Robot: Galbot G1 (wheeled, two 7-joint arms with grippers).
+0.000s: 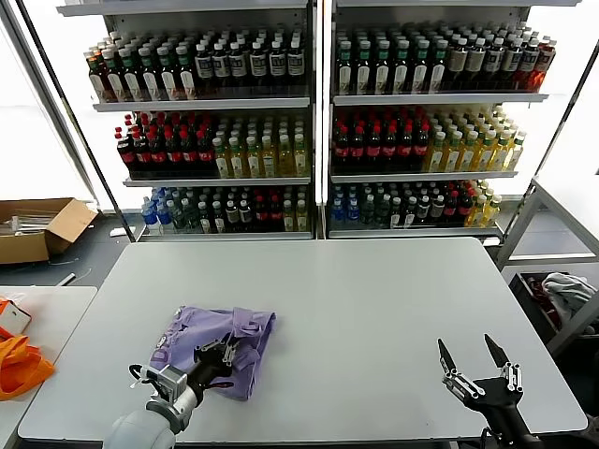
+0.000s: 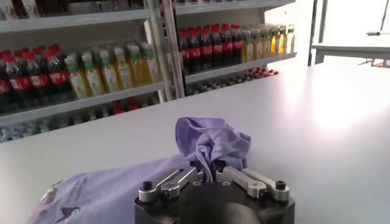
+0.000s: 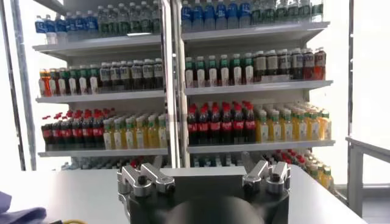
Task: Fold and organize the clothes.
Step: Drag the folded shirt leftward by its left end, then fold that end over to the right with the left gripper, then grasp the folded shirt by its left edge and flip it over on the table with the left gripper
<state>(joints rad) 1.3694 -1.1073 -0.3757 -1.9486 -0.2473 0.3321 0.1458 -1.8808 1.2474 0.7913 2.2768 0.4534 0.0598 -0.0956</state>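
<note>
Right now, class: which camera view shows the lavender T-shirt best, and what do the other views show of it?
The head view: the whole crumpled T-shirt lies on the white table, the left gripper on it. The left wrist view shows a bunched fold by the fingers and a flat stretch beside it; the right wrist view shows just a corner.

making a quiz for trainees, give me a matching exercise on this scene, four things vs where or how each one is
Things:
1. lavender T-shirt
2. left gripper
3. right gripper
4. cardboard box

Places or states:
A. on the floor, beyond the table's far left corner
B. open, over the table's near right part, holding nothing
C. bunched on the table's near left part
D. at a fold of purple cloth

Pairs: 1-C, 2-D, 3-B, 4-A
</note>
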